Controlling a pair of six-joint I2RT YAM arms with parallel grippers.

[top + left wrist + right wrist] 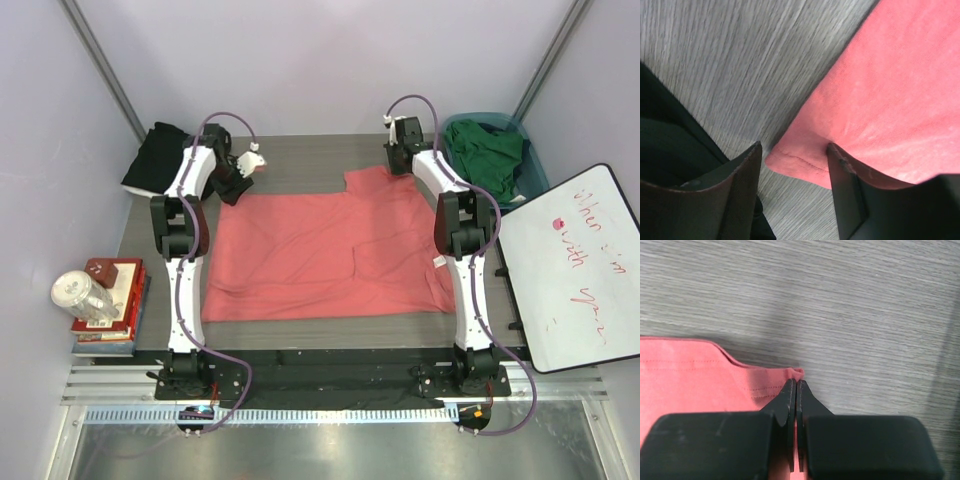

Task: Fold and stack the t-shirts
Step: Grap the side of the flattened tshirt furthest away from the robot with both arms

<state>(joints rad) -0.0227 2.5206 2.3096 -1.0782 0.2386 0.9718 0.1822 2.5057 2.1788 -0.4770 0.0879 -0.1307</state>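
The left jaws, partly open, straddle a corner of the coral-pink t-shirt; the right jaws pinch its hem

Bright, even light; left wrist view sharp; soft shadow on the table beyond the right gripper.

Shirt centre — basket behind-right, books front-left.
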